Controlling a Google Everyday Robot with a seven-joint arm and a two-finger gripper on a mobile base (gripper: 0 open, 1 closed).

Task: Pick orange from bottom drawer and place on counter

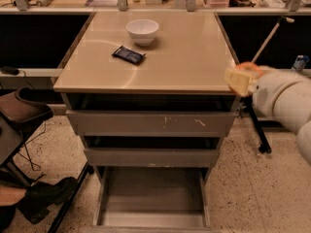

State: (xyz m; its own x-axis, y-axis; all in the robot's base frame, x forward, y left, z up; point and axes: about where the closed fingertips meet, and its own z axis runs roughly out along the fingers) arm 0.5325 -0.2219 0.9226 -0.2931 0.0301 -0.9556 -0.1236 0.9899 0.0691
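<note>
Beige table [194,57] with your tool [239,80] at its front right corner.
Your tool pinches the orange [249,67] just off the table's right edge; the bottom drawer [153,195] stands pulled out, and a white bowl [142,31] and dark packet [129,55] sit toward the back edge.

Gripper [241,76]: at 3 o'clock in view, beside front right corner of counter [194,57], fingers clasping orange [250,66].
Bottom drawer [150,200]: pulled open, 6 o'clock.
White bowl [142,31]: on counter, 11 o'clock.
Dark packet [129,55]: 7 o'clock of bowl.
</note>
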